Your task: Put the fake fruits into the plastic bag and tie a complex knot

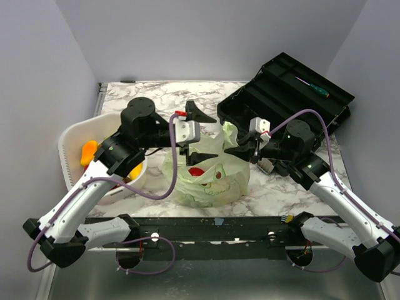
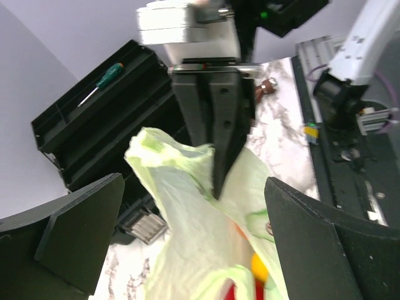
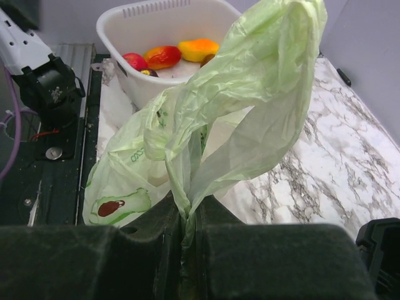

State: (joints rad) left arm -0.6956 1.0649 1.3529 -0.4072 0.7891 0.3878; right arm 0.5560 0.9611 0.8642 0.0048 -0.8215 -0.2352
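The pale green plastic bag (image 1: 212,180) stands near the table's front, with red and yellow fake fruits (image 2: 259,265) showing inside. My right gripper (image 1: 234,149) is shut on a bunched bag handle (image 3: 250,94), which rises twisted from between its fingers (image 3: 189,215). My left gripper (image 1: 203,136) is wide open just left of that handle, above the bag, with the bag's upper edge (image 2: 181,187) between its spread fingers and not touching them. More fruits, a red apple (image 3: 134,60), a mango (image 3: 162,56) and an orange-yellow piece (image 3: 199,47), lie in the white basket (image 1: 72,140). No knot shows.
An open black toolbox (image 1: 287,94) with a green-handled screwdriver (image 1: 312,86) stands at the back right, close behind the right gripper. The white basket sits at the left edge under the left arm. Marble tabletop (image 1: 275,187) shows right of the bag.
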